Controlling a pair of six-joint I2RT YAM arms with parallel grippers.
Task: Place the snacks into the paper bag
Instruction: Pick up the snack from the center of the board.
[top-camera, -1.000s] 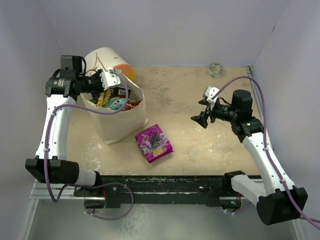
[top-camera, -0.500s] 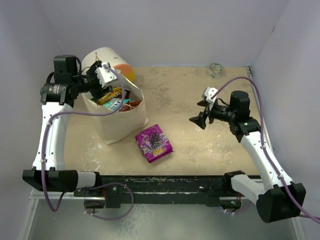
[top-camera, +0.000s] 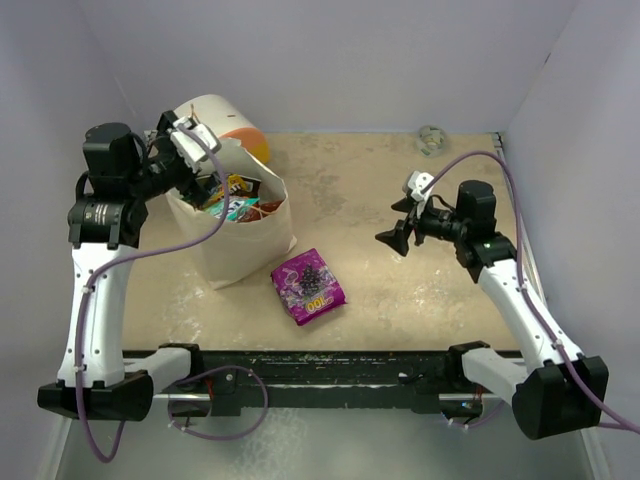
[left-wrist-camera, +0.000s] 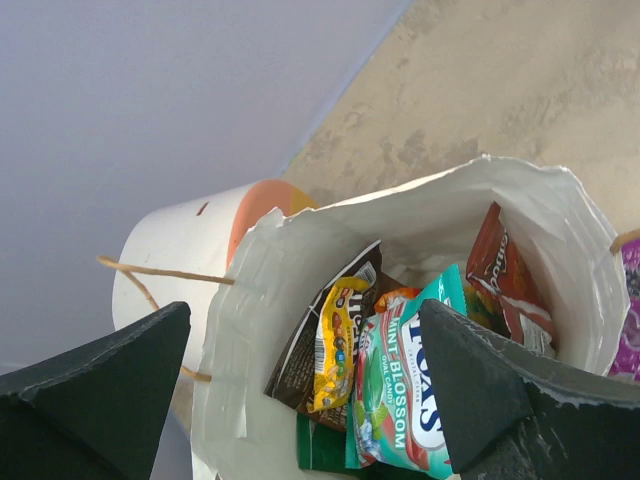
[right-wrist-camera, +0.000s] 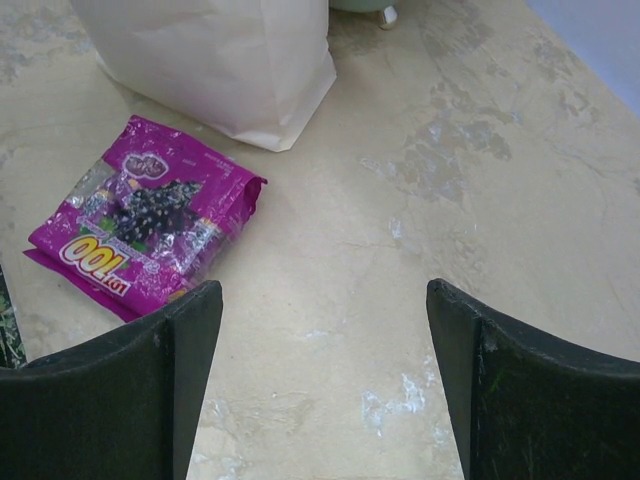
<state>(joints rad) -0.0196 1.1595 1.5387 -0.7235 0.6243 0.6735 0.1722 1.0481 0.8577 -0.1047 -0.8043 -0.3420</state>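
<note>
The paper bag (top-camera: 247, 238) stands upright at the left of the table, its mouth open. Inside it lie several snacks: a teal mint packet (left-wrist-camera: 412, 400), a yellow-and-dark-brown candy packet (left-wrist-camera: 340, 345) and an orange-red packet (left-wrist-camera: 500, 268). My left gripper (top-camera: 196, 176) hovers above the bag's back-left rim, open and holding nothing (left-wrist-camera: 305, 320). A purple packet (top-camera: 308, 286) lies flat on the table just right of the bag's foot. My right gripper (top-camera: 396, 238) hangs open over bare table (right-wrist-camera: 320, 300), well to the right of the purple packet (right-wrist-camera: 140, 232).
A white-and-orange cylinder (top-camera: 228, 118) lies right behind the bag. A small clear, hollow round object rests at the far right by the back wall. One of the bag's string handles (left-wrist-camera: 160, 272) sticks out toward the cylinder. Walls close in the left, back and right.
My left gripper has opened and drawn back up and to the left from the bag's mouth, leaving its packet inside. The right gripper has edged slightly left.
</note>
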